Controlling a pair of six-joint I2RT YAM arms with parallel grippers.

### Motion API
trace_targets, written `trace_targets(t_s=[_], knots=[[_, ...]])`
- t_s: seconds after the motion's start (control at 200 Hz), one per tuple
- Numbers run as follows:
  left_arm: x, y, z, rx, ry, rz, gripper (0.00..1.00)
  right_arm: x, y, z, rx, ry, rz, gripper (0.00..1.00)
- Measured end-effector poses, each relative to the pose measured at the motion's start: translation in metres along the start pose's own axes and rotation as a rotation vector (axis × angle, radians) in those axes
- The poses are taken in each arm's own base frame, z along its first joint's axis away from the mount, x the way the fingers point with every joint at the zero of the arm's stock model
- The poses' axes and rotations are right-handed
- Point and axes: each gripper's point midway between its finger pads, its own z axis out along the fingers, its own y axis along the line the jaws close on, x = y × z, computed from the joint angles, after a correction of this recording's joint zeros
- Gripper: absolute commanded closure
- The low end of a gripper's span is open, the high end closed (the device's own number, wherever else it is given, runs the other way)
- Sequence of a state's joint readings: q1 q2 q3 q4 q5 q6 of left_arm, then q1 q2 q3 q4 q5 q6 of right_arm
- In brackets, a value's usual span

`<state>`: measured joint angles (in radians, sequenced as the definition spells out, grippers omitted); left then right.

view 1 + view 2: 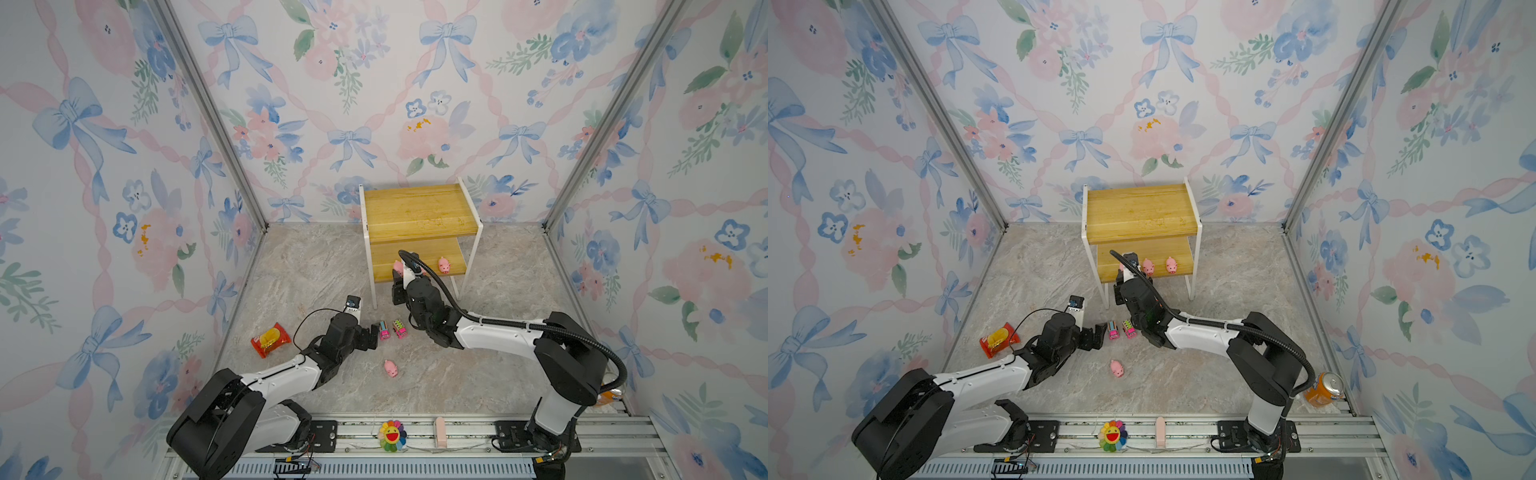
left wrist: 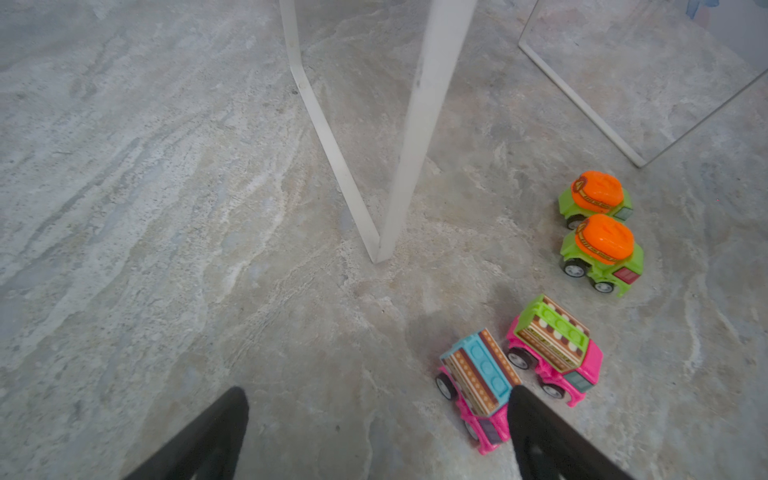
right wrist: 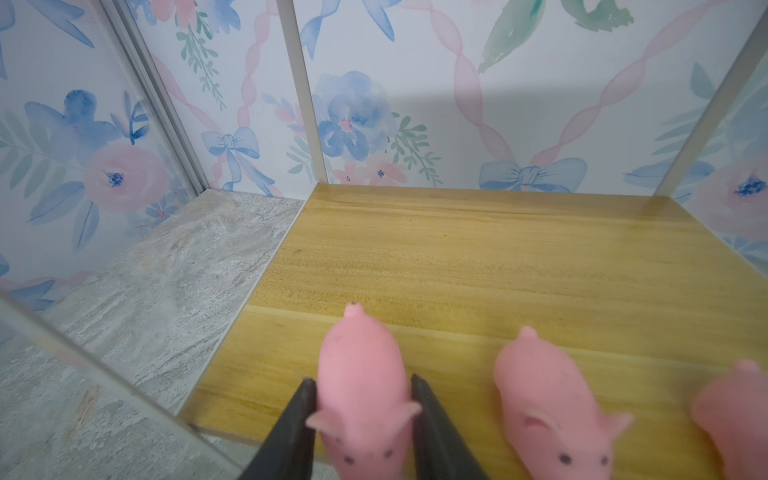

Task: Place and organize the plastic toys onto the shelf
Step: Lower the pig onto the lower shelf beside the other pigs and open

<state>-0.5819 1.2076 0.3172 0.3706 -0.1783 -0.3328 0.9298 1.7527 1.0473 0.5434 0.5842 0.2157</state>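
The right gripper [image 3: 363,388] is closed on the flanks of a pink pig [image 3: 361,374], just behind its ears, at the front edge of the lower board [image 3: 498,257] of the shelf [image 1: 419,212], near the board's front left corner. The pig looks soft, rubbery and very light. It probably squashes under a tight pinch and may cling to the pads on release, so this mid-body hold seems right. Just beside it along the same front edge stand a second pig [image 3: 548,407] and a third pig [image 3: 731,415], which leaves little room to spread the jaws on that side. The top board overhangs, and a white shelf leg [image 2: 415,145] stands close by. The left gripper [image 2: 378,399] hangs wide open and empty low over the bench, one finger right beside the blue-topped pink truck [image 2: 478,382]. The green-topped pink truck [image 2: 557,349] sits next to that one. Beyond them are a near green truck [image 2: 602,253] and a far green truck [image 2: 598,199]. These look like stiff, slick plastic on free wheels, best pinched across the body sides. A loose pig [image 1: 391,368] lies mid-bench and a snack packet [image 1: 270,340] lies toward the left edge.
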Motion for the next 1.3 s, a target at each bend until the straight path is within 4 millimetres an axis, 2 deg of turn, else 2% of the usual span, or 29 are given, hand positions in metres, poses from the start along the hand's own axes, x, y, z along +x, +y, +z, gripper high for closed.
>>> trace_targets(t_s=[0.36, 0.665, 1.3], knots=[[-0.004, 0.004, -0.002, -0.024, -0.017, -0.003, 0.02, -0.009, -0.003, 0.005, 0.009, -0.016, 0.013, 0.61], [-0.004, 0.009, -0.003, -0.042, -0.021, -0.007, 0.02, -0.001, -0.002, 0.008, 0.012, 0.001, 0.002, 0.61], [0.003, 0.012, -0.003, -0.048, -0.009, -0.005, 0.02, 0.001, 0.003, 0.014, 0.013, 0.001, -0.012, 0.61]])
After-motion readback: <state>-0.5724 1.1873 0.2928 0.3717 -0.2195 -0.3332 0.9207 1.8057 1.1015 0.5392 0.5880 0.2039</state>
